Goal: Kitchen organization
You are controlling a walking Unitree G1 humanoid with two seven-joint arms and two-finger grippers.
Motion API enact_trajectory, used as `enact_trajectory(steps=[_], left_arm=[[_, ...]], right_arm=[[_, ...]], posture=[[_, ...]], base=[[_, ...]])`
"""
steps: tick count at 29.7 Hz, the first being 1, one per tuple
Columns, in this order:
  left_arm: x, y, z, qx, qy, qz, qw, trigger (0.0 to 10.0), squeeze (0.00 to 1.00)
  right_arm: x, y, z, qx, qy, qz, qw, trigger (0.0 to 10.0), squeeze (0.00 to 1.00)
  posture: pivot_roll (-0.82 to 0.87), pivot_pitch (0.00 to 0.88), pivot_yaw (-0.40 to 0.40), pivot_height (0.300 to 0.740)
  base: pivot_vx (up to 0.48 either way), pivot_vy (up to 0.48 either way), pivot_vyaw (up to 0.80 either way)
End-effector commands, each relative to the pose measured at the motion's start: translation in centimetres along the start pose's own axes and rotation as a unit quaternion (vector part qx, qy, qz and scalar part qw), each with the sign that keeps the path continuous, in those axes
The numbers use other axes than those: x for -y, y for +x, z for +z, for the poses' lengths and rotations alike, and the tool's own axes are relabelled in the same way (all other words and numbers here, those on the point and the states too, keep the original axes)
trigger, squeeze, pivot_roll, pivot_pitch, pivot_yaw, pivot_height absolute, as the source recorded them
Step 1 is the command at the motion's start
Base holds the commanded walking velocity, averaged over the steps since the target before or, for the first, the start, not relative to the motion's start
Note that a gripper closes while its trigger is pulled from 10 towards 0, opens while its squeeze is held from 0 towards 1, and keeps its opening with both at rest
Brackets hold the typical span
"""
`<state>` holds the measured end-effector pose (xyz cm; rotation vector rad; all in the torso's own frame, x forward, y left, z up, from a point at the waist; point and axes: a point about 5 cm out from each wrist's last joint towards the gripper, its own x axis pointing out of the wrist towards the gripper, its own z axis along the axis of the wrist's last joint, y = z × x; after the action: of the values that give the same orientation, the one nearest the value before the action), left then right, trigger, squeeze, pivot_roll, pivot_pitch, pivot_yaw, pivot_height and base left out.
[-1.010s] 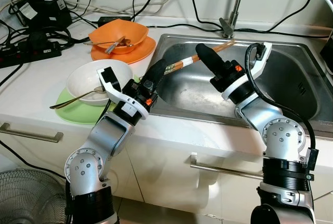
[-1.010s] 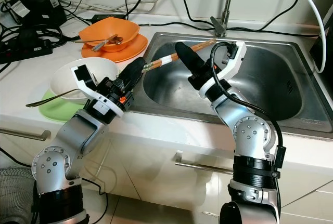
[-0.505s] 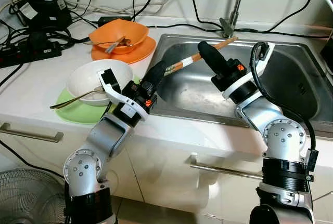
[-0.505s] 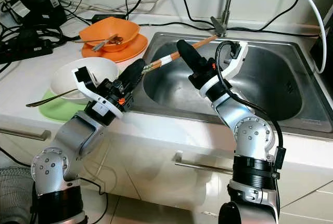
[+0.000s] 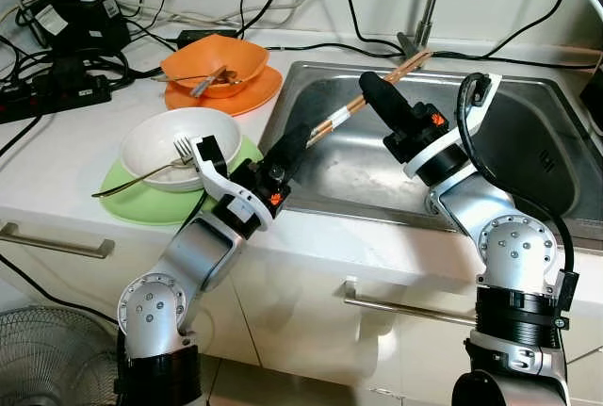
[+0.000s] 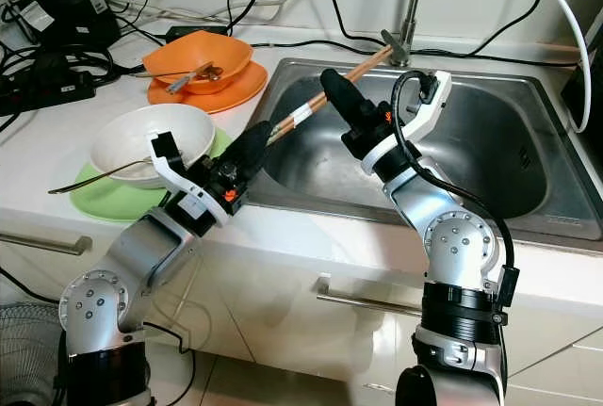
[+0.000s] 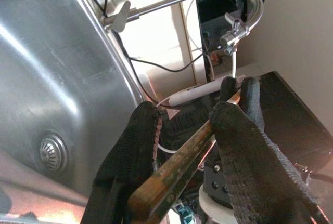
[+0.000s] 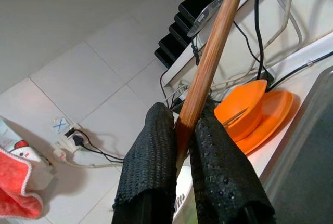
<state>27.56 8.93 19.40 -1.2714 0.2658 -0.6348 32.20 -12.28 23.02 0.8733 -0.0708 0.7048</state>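
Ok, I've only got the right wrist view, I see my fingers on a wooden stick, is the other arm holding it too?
Observer: No. The left gripper is open around the lower end of the chopsticks; the right gripper pinches them higher up.
Operator: Where are they?
Observer: Slanting over the sink, upper tips near the faucet base.
Operator: Anything left on the counter?
Observer: A white bowl with a fork sits on a green plate.

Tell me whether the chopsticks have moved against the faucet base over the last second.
Yes. The chopsticks, pinched by the right gripper, have tilted up; their far tip now sits higher, beside the faucet base.
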Motion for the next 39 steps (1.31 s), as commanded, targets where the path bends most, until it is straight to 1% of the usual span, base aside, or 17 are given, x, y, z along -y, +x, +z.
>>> enact_trajectory(steps=[1,13,17,19,22,23,26,27,28,31,33,34,35,36,37,38,39], left_arm=[[0.0,0.3,-1.1,-0.027,0.006,0.007,1.000,10.0,1.00],[0.1,0.0,-0.7,-0.017,0.017,0.016,1.000,10.0,1.00],[0.1,0.0,-0.7,-0.020,0.027,0.018,0.999,10.0,1.00],[0.1,0.0,-0.7,-0.023,0.038,0.026,0.999,10.0,1.00],[0.1,0.0,-0.7,-0.022,0.040,0.028,0.999,10.0,1.00],[0.0,0.1,-0.8,-0.026,0.056,0.039,0.997,10.0,1.00],[-0.2,0.0,-0.6,-0.026,0.100,0.063,0.993,10.0,1.00],[-0.4,-0.1,-0.7,-0.038,0.149,0.080,0.985,10.0,1.00],[-0.5,-0.1,-0.7,-0.042,0.171,0.088,0.980,10.0,1.00],[-0.6,-0.2,-0.8,-0.055,0.208,0.100,0.971,10.0,1.00],[-0.6,-0.2,-0.9,-0.059,0.217,0.103,0.969,10.0,1.00],[-0.9,-0.2,-1.0,-0.072,0.255,0.117,0.957,10.0,1.00],[-1.1,-0.2,-1.1,-0.083,0.290,0.125,0.945,10.0,0.96],[-1.2,-0.3,-1.2,-0.090,0.314,0.130,0.936,10.0,0.96],[-1.3,-0.3,-1.6,-0.110,0.350,0.134,0.920,10.0,0.05],[-1.3,-0.3,-1.6,-0.110,0.350,0.134,0.920,10.0,0.05],[-1.4,-0.3,-1.7,-0.116,0.362,0.136,0.915,10.0,0.00]], right_arm=[[-0.3,0.4,0.4,0.005,-0.021,-0.009,1.000,0.0,0.00],[0.9,0.6,1.1,0.029,-0.039,-0.061,0.997,0.0,0.00],[2.1,0.6,1.8,0.050,-0.067,-0.109,0.990,0.0,0.00],[3.0,0.4,2.8,0.065,-0.103,-0.146,0.982,0.0,0.00],[3.1,0.3,3.0,0.068,-0.108,-0.150,0.980,0.0,0.00],[3.7,0.2,3.7,0.077,-0.134,-0.172,0.973,0.0,0.00],[4.5,0.1,4.3,0.073,-0.186,-0.198,0.960,0.0,0.00],[4.7,0.1,4.3,0.060,-0.227,-0.204,0.951,0.0,0.00],[4.9,0.1,4.2,0.054,-0.239,-0.208,0.947,0.0,0.00],[5.1,0.2,3.7,0.041,-0.250,-0.212,0.944,0.0,0.00],[5.2,0.3,3.5,0.037,-0.255,-0.213,0.943,0.0,0.00],[5.4,0.3,3.0,0.022,-0.273,-0.211,0.938,0.0,0.00],[5.4,0.4,2.6,0.007,-0.297,-0.206,0.932,0.0,0.00],[5.4,0.4,2.3,-0.004,-0.314,-0.201,0.928,0.0,0.00],[5.8,0.4,0.9,-0.055,-0.364,-0.189,0.911,6.2,0.00],[5.8,0.4,0.9,-0.055,-0.364,-0.189,0.911,6.2,0.00],[5.9,0.3,0.5,-0.069,-0.380,-0.183,0.904,10.0,0.00]], posture=[[-0.07,0.009,0.062,0.740],[-0.07,0.005,0.058,0.740],[-0.07,0.005,0.059,0.740],[-0.07,0.005,0.059,0.740],[-0.06,0.005,0.060,0.740],[-0.06,0.006,0.060,0.740],[-0.06,0.007,0.058,0.740],[-0.06,0.008,0.057,0.740],[-0.06,0.008,0.057,0.740],[-0.06,0.009,0.054,0.740],[-0.06,0.009,0.054,0.740],[-0.05,0.010,0.052,0.740],[-0.05,0.010,0.051,0.740],[-0.05,0.010,0.051,0.740],[-0.05,0.011,0.051,0.740],[-0.05,0.011,0.051,0.740],[-0.05,0.011,0.051,0.740]], base=[[0.000,0.000,0.00],[0.000,0.000,0.00],[0.000,0.000,0.00],[0.000,0.000,0.00],[0.000,0.000,0.00],[0.000,0.000,0.00],[0.000,0.000,0.00],[0.000,0.000,0.00],[0.000,0.000,0.00],[0.000,0.000,0.00],[0.000,0.000,0.00],[0.000,0.000,0.00],[0.000,0.000,0.00],[0.000,0.000,0.00],[0.000,0.000,0.00],[0.000,0.000,0.00],[0.000,0.000,0.00]])
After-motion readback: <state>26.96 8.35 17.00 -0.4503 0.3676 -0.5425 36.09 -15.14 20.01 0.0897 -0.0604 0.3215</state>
